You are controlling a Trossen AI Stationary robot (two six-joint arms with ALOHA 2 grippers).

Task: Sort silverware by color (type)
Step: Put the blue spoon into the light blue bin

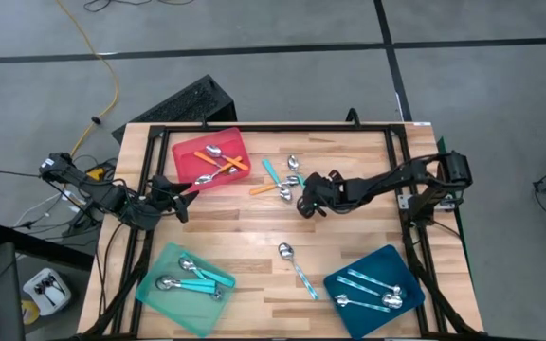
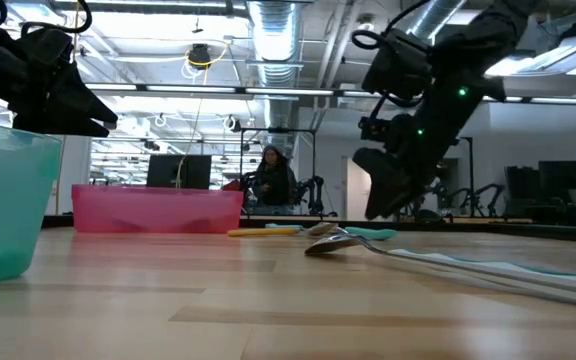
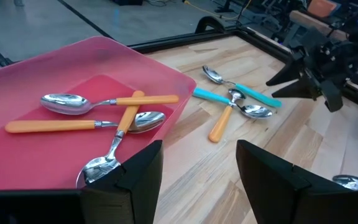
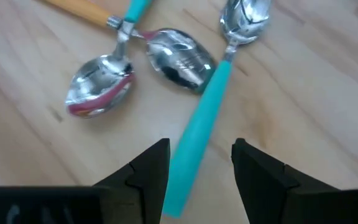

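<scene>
Spoons sorted in part: three orange-handled ones in the red tray [image 1: 190,152], three turquoise in the mint-green tray [image 1: 155,288], pale blue patterned ones in the dark-blue tray [image 1: 349,277]. Loose on the table [image 1: 226,227]: a tangle at centre, namely an orange-handled spoon [image 1: 271,188], a turquoise spoon [image 4: 197,127] and others touching or crossing, plus one pale blue patterned spoon [image 1: 295,265] apart, between the two near trays.

Right gripper [image 4: 199,163] low over the tangle, fingers partly apart, holding nothing, straddling the turquoise handle. Left gripper [image 3: 197,165] open and empty too, hovering just beside the red tray's near wall.

Likely trouble: closing on the turquoise handle could drag the bowls lying against it, or lift two spoons at once. Thin, smooth handle, flat on wood, so may slip or pivot in the grip. Could also scrape fingertips on the tabletop.

Hard to make out: exact count in the tangle, and which spoon lies on top. Height of the fingertips above the wood unclear. Low view hides most spoons behind the tray walls.
</scene>
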